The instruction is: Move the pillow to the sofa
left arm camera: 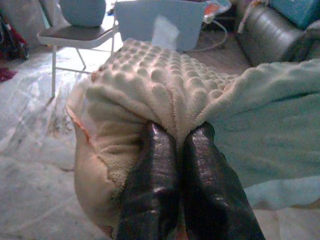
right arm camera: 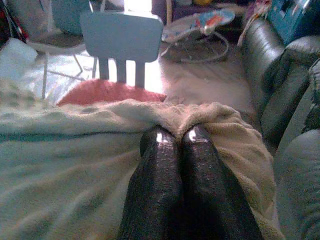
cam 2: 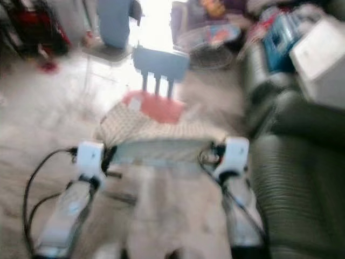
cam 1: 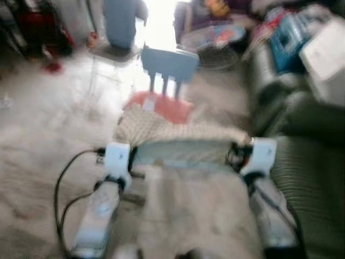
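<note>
Between both grippers: pillow (cam 1: 183,135)

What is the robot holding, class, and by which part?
The soft cream, bumpy-textured pillow: the left gripper pinches its left edge and the right gripper its right edge.

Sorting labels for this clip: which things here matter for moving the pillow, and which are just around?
In the job: pillow, pinched at its ends by left gripper and right gripper; dark sofa to the robot's right.

Just around: small blue chair, grey folding chair, baby bouncer.
</note>
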